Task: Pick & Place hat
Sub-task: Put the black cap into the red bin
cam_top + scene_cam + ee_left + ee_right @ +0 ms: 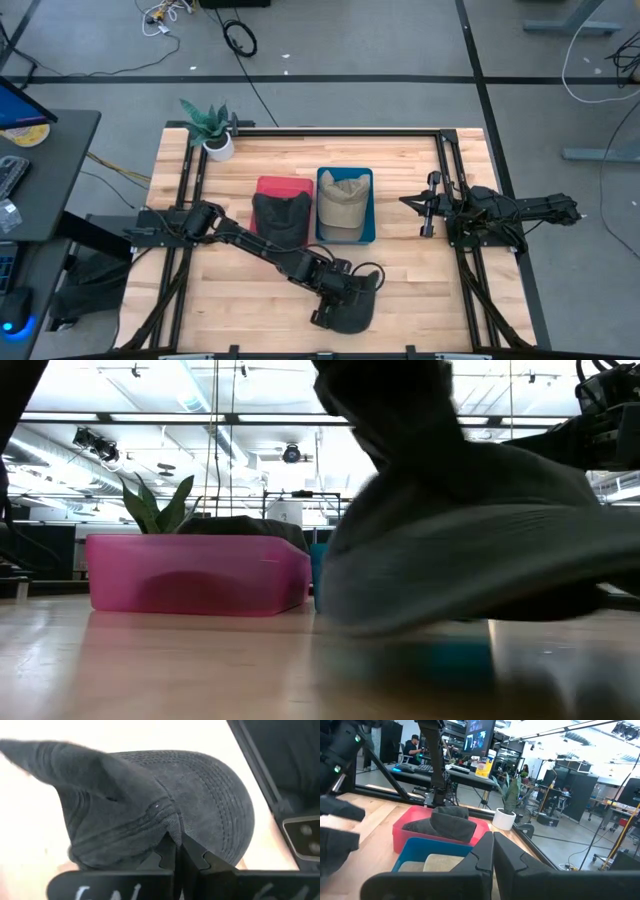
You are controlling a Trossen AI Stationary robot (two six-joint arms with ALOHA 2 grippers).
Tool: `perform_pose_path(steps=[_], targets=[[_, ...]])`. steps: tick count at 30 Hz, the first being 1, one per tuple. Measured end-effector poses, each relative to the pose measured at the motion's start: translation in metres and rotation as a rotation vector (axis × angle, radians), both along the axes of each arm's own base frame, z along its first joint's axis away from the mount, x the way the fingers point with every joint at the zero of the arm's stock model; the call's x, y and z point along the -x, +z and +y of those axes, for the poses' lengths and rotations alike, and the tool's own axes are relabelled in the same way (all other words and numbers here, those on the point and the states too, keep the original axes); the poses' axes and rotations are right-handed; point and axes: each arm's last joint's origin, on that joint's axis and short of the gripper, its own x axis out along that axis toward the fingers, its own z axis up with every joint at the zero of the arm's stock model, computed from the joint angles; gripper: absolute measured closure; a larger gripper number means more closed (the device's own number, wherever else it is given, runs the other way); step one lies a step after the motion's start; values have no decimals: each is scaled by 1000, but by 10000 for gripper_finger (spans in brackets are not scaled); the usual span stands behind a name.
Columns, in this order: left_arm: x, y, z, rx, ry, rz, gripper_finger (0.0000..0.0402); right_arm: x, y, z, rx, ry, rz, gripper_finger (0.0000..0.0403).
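Note:
A dark grey cap [358,305] is at the table's near middle, held by my left gripper [335,290], which is shut on it. The cap fills the right half of the low view [470,530], close above the table. The left wrist view shows its stitched brim [215,795] and crumpled crown [100,810]. A pink bin [262,185] holds another dark hat [282,215], and the blue bin [322,175] beside it holds a tan hat [345,205]. My right gripper [425,210] waits, shut, at the table's right side, touching nothing. My left gripper [175,840] pinches a fold of the cap's cloth [162,817] where the crown meets the brim, between its two fingertips. It comes slanting down from the table's left. The crown is bunched and creased at the hold. Whether the cap's underside touches the table, I cannot tell.
The two bins stand side by side at the table's middle, far of the cap. A potted plant [212,130] stands at the far left corner. Dark frame rails run along the table's left and right sides [450,170]. Bare wood lies around the cap.

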Motion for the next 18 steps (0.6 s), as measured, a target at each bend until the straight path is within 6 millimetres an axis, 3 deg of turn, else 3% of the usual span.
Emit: perform_pose_path(steps=[10,18], targets=[[18,32,-22,-255,51,-1,399,0,0,0,0,0,1,389],[44,59,-35,-505,141,22,400,0,0,0,0,0,0,389]])
